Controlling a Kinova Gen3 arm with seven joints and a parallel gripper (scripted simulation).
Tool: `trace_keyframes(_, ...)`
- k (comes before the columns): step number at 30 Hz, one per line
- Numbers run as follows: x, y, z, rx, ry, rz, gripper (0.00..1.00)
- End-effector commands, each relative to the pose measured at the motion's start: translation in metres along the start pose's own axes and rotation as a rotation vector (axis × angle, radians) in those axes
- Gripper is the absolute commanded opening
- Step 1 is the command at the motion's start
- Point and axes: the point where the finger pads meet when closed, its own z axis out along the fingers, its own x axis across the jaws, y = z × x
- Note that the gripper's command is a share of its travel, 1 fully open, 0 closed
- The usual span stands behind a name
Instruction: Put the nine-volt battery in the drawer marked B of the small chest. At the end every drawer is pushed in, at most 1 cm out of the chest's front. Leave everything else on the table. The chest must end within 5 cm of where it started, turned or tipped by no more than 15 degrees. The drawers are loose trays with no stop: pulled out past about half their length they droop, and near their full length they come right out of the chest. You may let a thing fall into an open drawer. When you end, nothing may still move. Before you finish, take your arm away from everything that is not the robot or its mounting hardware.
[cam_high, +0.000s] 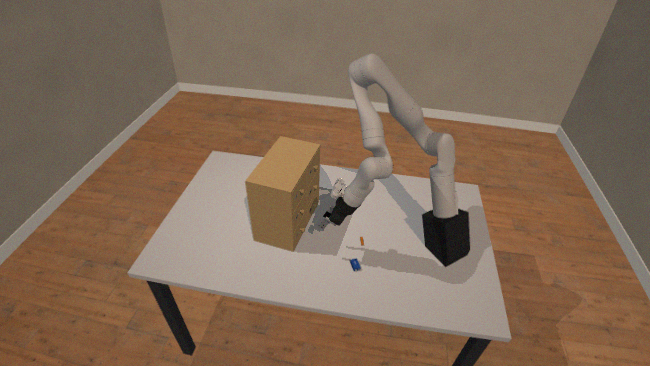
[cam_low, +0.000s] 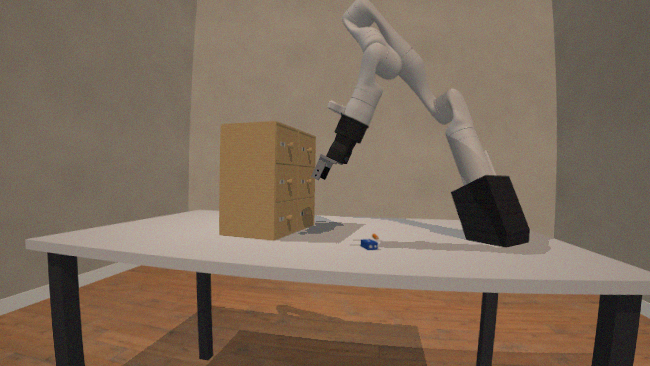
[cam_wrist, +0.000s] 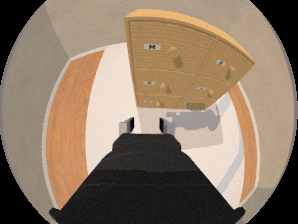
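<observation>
The small wooden chest (cam_high: 283, 192) stands on the white table, with six drawers in two columns and all of them pushed in; it also shows in the exterior view (cam_low: 267, 180) and the wrist view (cam_wrist: 182, 63). The blue nine-volt battery (cam_high: 355, 264) lies flat on the table, right of the chest's front, and shows in the exterior view (cam_low: 369, 244). My gripper (cam_low: 321, 170) (cam_high: 324, 225) is open and empty. It hangs in the air a short way in front of the chest's middle row, tilted down toward the drawers. The top-left drawer's label reads M in the wrist view; the other drawer labels are too small to read.
A small orange object (cam_high: 362, 241) lies on the table near the battery (cam_low: 375, 235). The arm's black base (cam_high: 446, 236) stands at the table's right side.
</observation>
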Motion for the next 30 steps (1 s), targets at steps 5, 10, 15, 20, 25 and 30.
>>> trace_keyframes(5,0.001,-0.008,-0.006,-0.028,-0.005,0.02,1.0)
trace_keyframes(10,0.001,-0.007,-0.01,-0.069,-0.005,0.02,1.0)
trace_keyframes(15,0.001,-0.007,-0.014,-0.109,-0.005,0.02,1.0)
trace_keyframes(20,0.001,-0.006,-0.017,-0.14,-0.007,0.02,1.0)
trace_keyframes(25,0.001,-0.006,-0.02,-0.171,-0.006,0.02,1.0)
trace_keyframes(30,0.001,-0.005,-0.024,-0.208,-0.007,0.02,1.0)
